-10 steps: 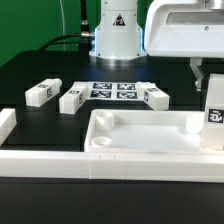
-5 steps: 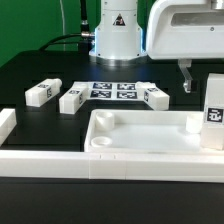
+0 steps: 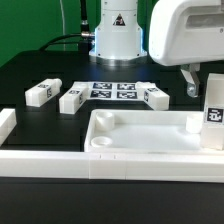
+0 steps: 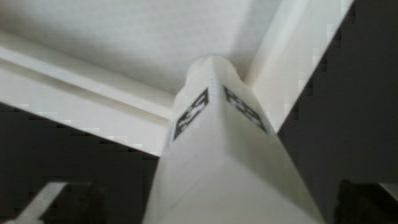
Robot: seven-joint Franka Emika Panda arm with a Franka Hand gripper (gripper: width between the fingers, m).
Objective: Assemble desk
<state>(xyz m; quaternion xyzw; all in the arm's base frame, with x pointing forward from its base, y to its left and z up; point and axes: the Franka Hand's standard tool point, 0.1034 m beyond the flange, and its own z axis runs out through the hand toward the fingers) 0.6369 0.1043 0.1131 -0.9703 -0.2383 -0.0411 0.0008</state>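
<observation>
The white tray-like tabletop (image 3: 140,160) lies at the front of the exterior view. One white leg (image 3: 214,120) stands upright in its corner at the exterior view's right. My gripper (image 3: 208,88) hangs over this leg, and one finger (image 3: 187,84) shows beside the leg's top, apart from it. In the wrist view the tagged leg (image 4: 222,150) rises between my fingers (image 4: 45,203), with dark gaps on both sides, so the gripper (image 4: 210,205) is open and holds nothing. The tabletop (image 4: 125,40) shows beyond the leg. Three loose legs (image 3: 41,92) (image 3: 73,97) (image 3: 155,96) lie behind the tabletop.
The marker board (image 3: 113,90) lies flat between the loose legs, in front of the robot base (image 3: 117,35). A low white border wall (image 3: 40,160) runs along the front and turns up at the exterior view's left (image 3: 8,125).
The visible finger has moved away from the upright leg toward the exterior view's left. The leg stays standing in the tabletop corner.
</observation>
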